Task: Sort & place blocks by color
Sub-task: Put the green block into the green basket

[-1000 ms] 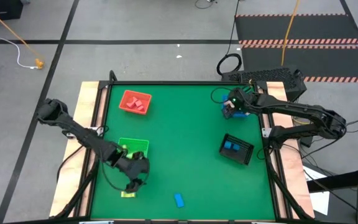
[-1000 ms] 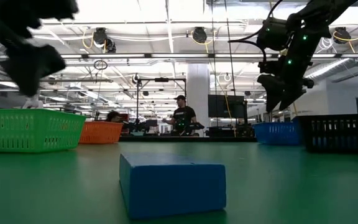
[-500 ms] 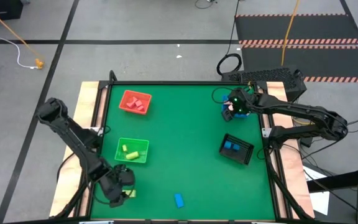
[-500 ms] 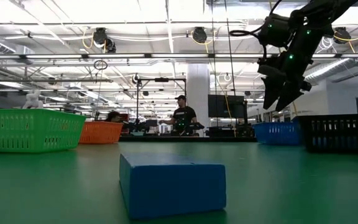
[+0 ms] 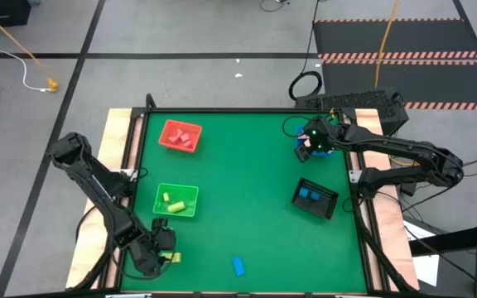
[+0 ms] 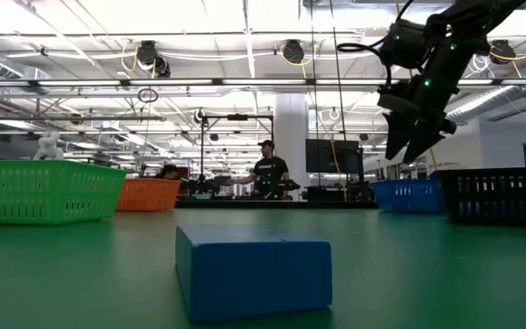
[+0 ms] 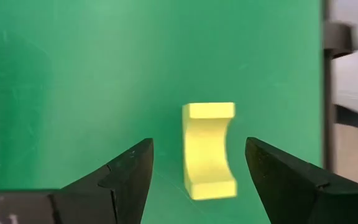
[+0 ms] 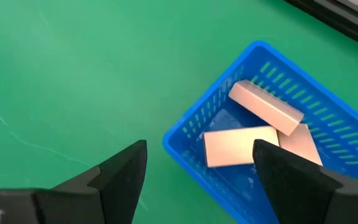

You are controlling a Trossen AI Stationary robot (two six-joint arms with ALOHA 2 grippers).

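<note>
A yellow block (image 7: pixel 209 149) with one hollowed side lies flat on the green table near its front left corner (image 5: pixel 172 257). My left gripper (image 7: pixel 198 142) stands open just above it, one finger on either side, touching nothing (image 5: pixel 164 251). A blue block (image 5: pixel 238 266) lies near the front edge, large in the low view (image 6: pixel 252 270). My right gripper (image 8: pixel 199 144) hangs open above the blue tray (image 8: pixel 191 140), which holds tan blocks (image 8: pixel 265 107) at the far right (image 5: pixel 315 147).
A red tray (image 5: pixel 180 136) with red blocks sits far left. A green tray (image 5: pixel 177 199) holds yellow blocks. A black mesh basket (image 5: pixel 314 198) with blue blocks stands at the right. The table's wooden left rim (image 5: pixel 98 240) runs close to my left arm.
My left gripper has swung from beside the green tray toward the table's front left corner, leaving the low view, and now stands over the yellow block. My right gripper has turned a little in place above the blue tray. No block has moved.
</note>
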